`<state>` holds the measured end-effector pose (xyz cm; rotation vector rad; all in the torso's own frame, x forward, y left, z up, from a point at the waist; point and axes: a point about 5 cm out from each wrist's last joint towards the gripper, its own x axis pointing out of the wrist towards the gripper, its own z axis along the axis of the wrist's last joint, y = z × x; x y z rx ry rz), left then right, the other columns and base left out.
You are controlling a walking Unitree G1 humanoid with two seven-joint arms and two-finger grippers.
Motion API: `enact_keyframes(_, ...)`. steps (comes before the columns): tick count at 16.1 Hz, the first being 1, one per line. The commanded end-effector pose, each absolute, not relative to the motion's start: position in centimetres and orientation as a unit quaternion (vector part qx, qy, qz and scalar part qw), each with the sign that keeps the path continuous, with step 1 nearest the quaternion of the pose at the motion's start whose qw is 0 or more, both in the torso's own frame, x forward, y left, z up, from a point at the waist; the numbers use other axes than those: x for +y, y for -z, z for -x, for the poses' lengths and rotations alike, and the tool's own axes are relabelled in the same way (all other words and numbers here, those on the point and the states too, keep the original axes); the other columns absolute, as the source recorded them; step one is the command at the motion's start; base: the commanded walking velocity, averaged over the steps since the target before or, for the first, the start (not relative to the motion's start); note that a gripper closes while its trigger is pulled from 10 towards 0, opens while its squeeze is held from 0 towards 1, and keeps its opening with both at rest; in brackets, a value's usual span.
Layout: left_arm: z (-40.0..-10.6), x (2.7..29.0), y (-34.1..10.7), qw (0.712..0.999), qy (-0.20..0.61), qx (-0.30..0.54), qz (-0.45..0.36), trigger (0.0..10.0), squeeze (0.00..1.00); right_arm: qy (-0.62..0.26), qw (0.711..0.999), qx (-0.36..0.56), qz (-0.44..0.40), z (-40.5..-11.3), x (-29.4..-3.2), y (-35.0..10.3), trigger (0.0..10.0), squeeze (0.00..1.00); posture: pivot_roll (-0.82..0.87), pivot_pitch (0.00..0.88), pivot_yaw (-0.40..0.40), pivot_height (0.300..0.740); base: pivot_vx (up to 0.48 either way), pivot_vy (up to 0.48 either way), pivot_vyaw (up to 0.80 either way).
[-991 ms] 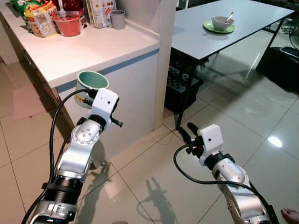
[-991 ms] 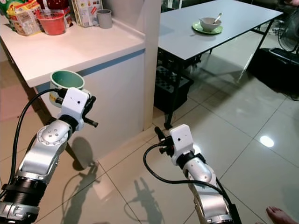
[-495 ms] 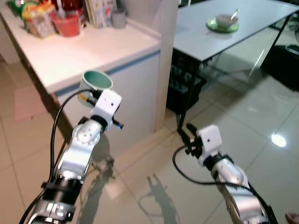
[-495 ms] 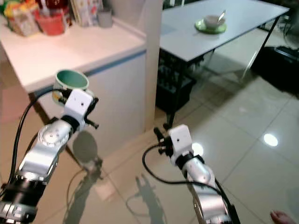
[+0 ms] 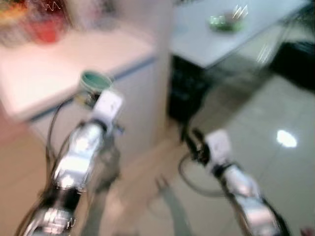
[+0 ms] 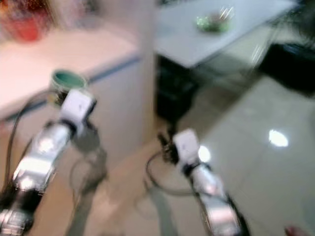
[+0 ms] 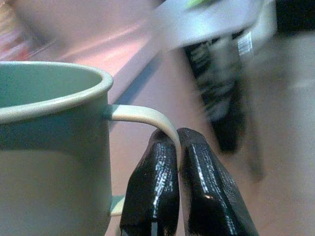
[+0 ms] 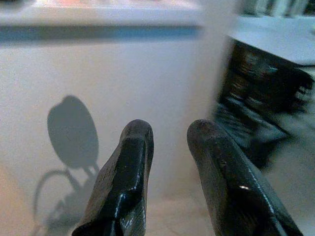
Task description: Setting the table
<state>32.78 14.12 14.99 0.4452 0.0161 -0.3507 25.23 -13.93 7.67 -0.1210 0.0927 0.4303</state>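
The left gripper (image 7: 178, 147) held the green mug (image 7: 49, 147) by its handle, jaws closed, beside the white tabletop (image 5: 64, 64). The right gripper (image 8: 170, 142) hung empty above the floor (image 5: 290, 113), jaws parted.

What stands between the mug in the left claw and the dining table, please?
In the left eye view, the white counter's end wall stands between the mug, held by the left claw, and the table.

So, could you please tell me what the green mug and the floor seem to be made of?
Green mug: likely enamelled metal, judging by its thin rolled rim and slim strap handle, pinched by the left gripper. Floor: probably glossy glazed tile, given the bright lamp reflection.
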Motion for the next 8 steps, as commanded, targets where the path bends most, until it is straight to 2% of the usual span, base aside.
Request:
enact_keyframes(1,-32.65,15.15,-15.13,0.959,0.163,0.01,-0.233,10.0,0.0,-0.222,0.973,0.03,0.055,-25.67,-13.06,-8.48,10.0,0.0,0.06,0.0,0.033,0.74,0.0,-0.465,0.0)
enact_keyframes(5,-32.75,15.52,-15.19,0.965,0.136,0.008,-0.226,10.0,0.0,-0.217,0.974,0.026,0.053,-25.88,-13.05,-8.63,10.0,0.0,0.06,0.0,0.032,0.74,0.0,0.0,0.0)
enact_keyframes(8,-32.77,15.35,-15.09,0.965,0.13,0.008,-0.229,10.0,0.0,-0.212,0.976,0.022,0.051,-26.03,-13.2,-8.8,10.0,0.0,0.06,0.0,0.031,0.74,0.0,0.0,0.45)
